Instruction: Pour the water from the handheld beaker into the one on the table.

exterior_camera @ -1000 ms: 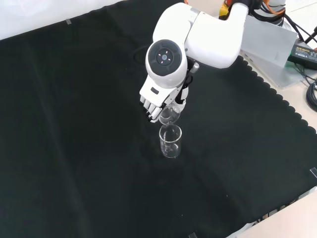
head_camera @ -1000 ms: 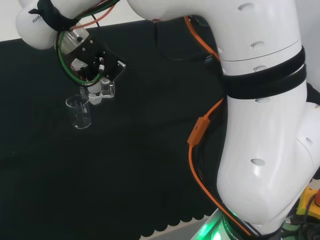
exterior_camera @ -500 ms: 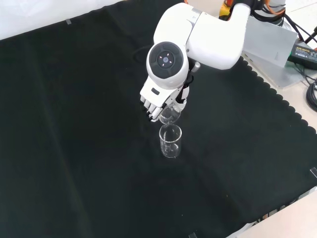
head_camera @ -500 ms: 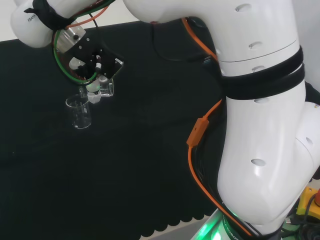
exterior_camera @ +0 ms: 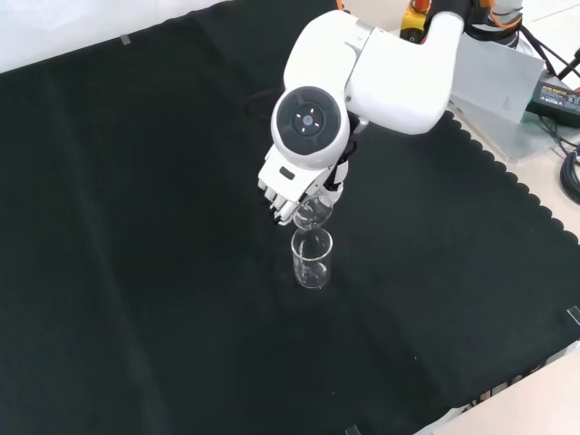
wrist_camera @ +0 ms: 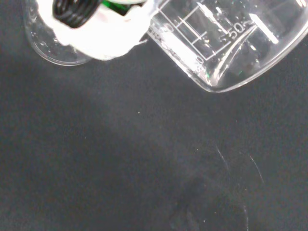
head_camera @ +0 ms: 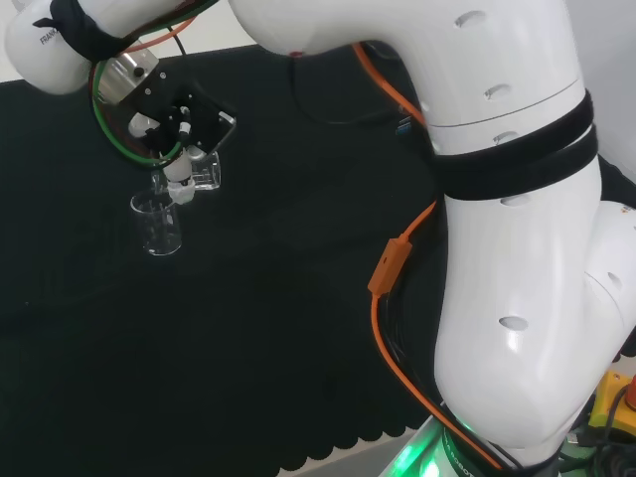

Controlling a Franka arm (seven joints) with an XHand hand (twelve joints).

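Handheld beaker (head_camera: 202,171) — head view: it is gripped in the hand (head_camera: 169,129), whose fingers are curled round the clear wall, and it is tilted with its mouth toward the beaker on the table (head_camera: 157,225), which stands upright on the black cloth (head_camera: 298,298) just below and to the left.

Front view: the handheld beaker (exterior_camera: 312,214) is seen just above the rim of the beaker on the table (exterior_camera: 312,258), the hand (exterior_camera: 288,195) partly hidden behind the arm's white link (exterior_camera: 362,82).

Wrist view: the tilted handheld beaker (wrist_camera: 226,48) is shown close, graduated, with droplets inside; a fingertip (wrist_camera: 98,29) lies across its wall, and part of the beaker on the table (wrist_camera: 50,48) shows beyond. How much water remains cannot be told.

Risk, as judged: the two rims are very close — a drop in height could knock the lower vessel over, and a lip set off-centre would send water onto the cloth.
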